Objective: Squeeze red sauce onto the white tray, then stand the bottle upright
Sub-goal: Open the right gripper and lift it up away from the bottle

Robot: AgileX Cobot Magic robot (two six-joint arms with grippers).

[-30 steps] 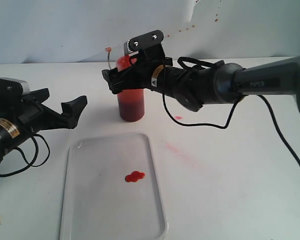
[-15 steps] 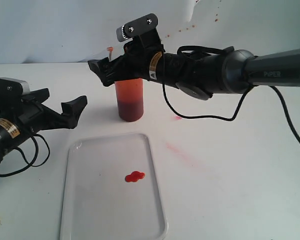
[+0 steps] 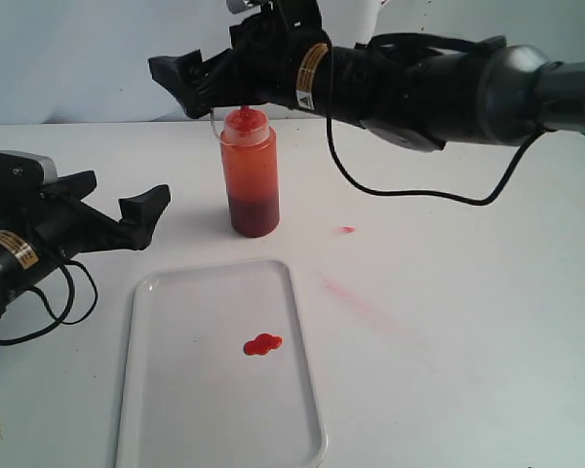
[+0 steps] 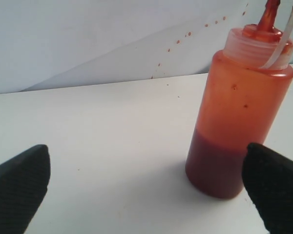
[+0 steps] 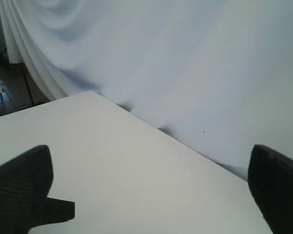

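Bottle [image 3: 251, 175] stands upright on the white table [image 3: 448, 341], just beyond the far short edge of the white tray [image 3: 205, 409] and well short of the table's far edge, where a pale backdrop [image 3: 78, 58] rises. We see broad open table to the right of bottle and tray, marked only by a faint pink smear [image 3: 356, 297] and a small red spot [image 3: 347, 230]. The tray's near end runs to the bottom of the exterior view. On the tray lies a small glossy blob of red sauce [image 3: 262, 344], toward its right long edge, with bare white around it. The right gripper [image 3: 190, 83] hangs above the bottle and a little to its left, clear of the nozzle, its jaws spread wide and holding nothing; its own camera shows only table and backdrop between the fingers [image 5: 19, 190]. The left gripper [image 3: 120, 195] sits low to the left of the bottle, apart from it, jaws also wide and empty, with the bottle in sight past one fingertip [image 4: 276, 190]. The bottle is translucent orange-red plastic, dark red sauce filling roughly its lower third, with a pointed red nozzle and a thin pale tether beside it.
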